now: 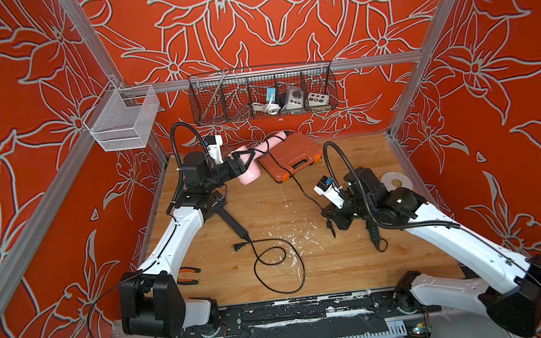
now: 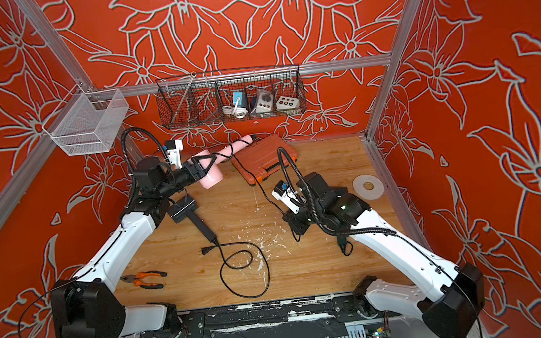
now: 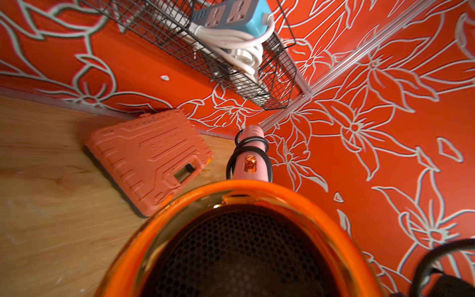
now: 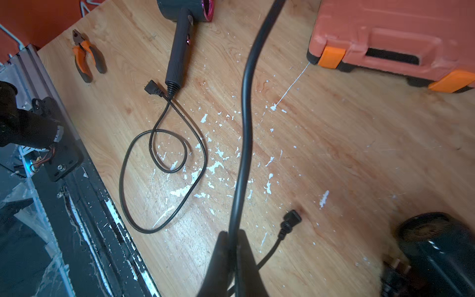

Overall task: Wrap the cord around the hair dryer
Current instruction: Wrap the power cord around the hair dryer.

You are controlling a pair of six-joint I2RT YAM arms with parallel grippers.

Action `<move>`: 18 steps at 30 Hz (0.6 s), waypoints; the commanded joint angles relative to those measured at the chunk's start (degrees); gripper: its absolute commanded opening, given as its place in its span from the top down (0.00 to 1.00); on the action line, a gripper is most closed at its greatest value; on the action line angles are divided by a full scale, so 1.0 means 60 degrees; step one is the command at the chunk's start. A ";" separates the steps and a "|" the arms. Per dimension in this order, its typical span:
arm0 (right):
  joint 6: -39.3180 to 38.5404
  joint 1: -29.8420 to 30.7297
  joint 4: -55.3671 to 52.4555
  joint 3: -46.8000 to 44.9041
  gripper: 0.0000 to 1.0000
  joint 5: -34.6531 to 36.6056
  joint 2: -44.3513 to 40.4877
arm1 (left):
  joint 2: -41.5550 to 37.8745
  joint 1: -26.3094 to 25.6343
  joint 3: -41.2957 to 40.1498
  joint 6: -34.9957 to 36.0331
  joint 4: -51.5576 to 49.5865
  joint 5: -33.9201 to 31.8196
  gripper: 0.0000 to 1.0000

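The pink hair dryer (image 1: 249, 175) (image 2: 210, 179) is held off the table at the back left, its handle (image 1: 271, 142) pointing toward the back wall. My left gripper (image 1: 243, 158) (image 2: 204, 163) is shut on its barrel. The left wrist view is filled by its rear grille (image 3: 241, 252). Black cord loops (image 3: 253, 141) circle the handle (image 3: 250, 156). From there the cord (image 1: 292, 177) (image 2: 263, 191) runs down over the case to my right gripper (image 1: 328, 218) (image 2: 293, 226) (image 4: 232, 239), which is shut on it. The cord (image 4: 246, 102) hangs in a loose curve. Its plug (image 4: 291, 218) lies on the wood beside the fingers.
A dark hair dryer (image 1: 229, 216) lies mid-table with its own looped cord (image 1: 280, 266). An orange tool case (image 1: 295, 156) sits at the back, pliers (image 2: 146, 279) front left, a white disc (image 1: 395, 181) at the right. Another dark dryer (image 4: 434, 246) lies under my right arm. A wire basket (image 1: 264, 94) hangs above.
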 commanded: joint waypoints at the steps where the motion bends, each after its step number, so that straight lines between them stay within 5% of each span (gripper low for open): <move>1: -0.0803 0.0098 -0.1756 0.1250 1.00 0.0558 -0.0074 | -0.0006 0.0063 0.0776 0.1483 -0.0834 -0.0943 1.00; 12: -0.2962 0.0098 -0.3476 0.5131 1.00 0.3116 0.1372 | 0.0323 -0.2101 0.1958 0.4100 -0.4652 -0.1352 1.00; 18: -0.3823 0.0086 -0.3280 0.6270 1.00 0.3883 0.2120 | 0.0245 -0.2841 0.1837 0.4693 -0.5696 0.0214 1.00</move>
